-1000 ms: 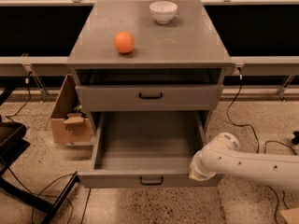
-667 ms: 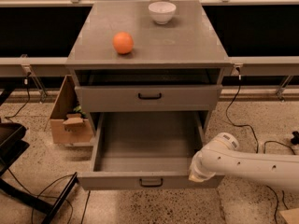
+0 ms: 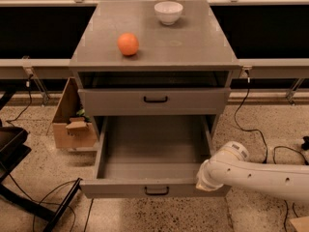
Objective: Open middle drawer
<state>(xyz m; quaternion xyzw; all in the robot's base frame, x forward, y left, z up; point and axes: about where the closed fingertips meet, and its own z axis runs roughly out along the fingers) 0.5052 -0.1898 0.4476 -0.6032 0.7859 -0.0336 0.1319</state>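
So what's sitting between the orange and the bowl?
Nothing: in the camera view that stretch of cabinet top is bare between orange and bowl. The end effector is down by the open middle drawer's right front corner.

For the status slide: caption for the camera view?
Middle drawer pulled open, empty; gripper at its front corner; orange and bowl on cabinet.

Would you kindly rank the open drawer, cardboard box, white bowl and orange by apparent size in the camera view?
1. Open drawer
2. Cardboard box
3. White bowl and orange: look alike, unranked; the bowl sits farther back.
The gripper is at the drawer's front right corner.
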